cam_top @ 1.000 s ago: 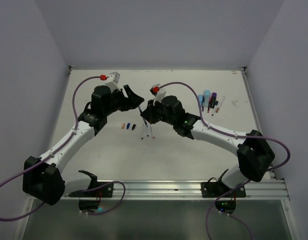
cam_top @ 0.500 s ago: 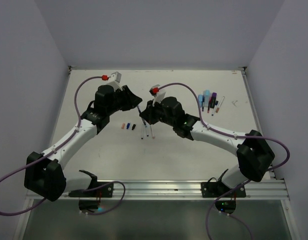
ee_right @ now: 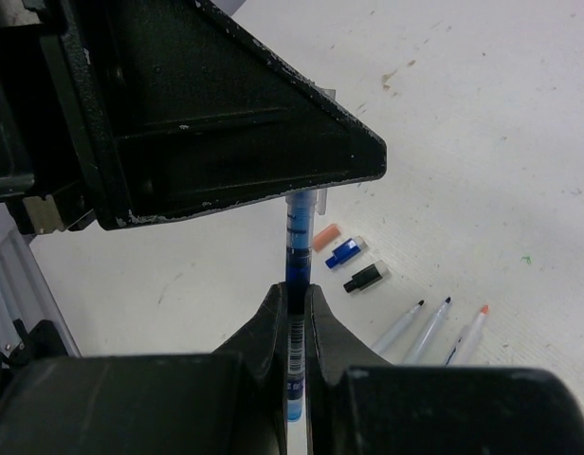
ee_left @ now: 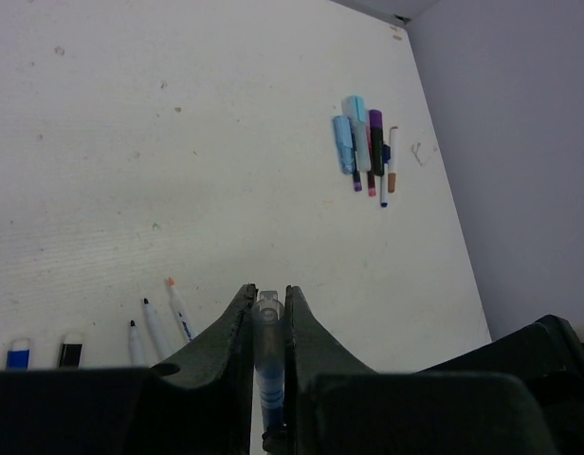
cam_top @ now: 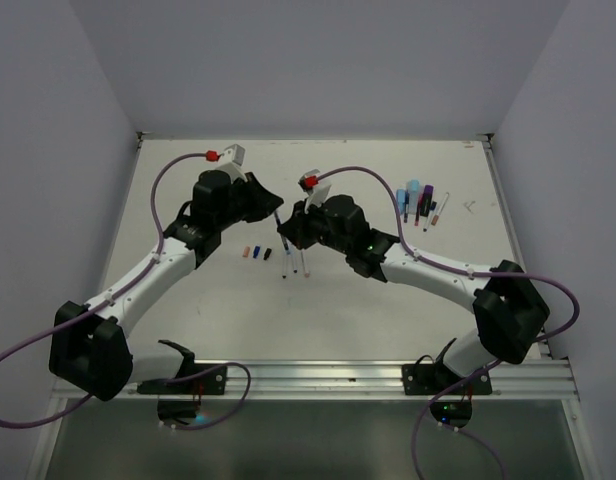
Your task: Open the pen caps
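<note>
While left end effector (ee_left: 268, 294) and right end effector (ee_right: 294, 290) pinch one pen (ee_right: 297, 245), ends hidden

From the left wrist, cannot see the lower end of the clear blue-inked pen (ee_left: 266, 365), sunk at six o'clock between the fingers of the left gripper (ee_left: 269, 294). Cannot see the lower bodies of three uncapped pens (ee_left: 155, 327) or the bottoms of a blue cap (ee_left: 19, 354) and a black cap (ee_left: 71, 352), cut off at seven to eight o'clock by the gripper housing. From the right wrist, cannot see that pen's far end, hidden at twelve o'clock behind the left gripper's black bulk. From above, cannot count the clustered pens (cam_top: 420, 205) at two o'clock: too small.
</note>
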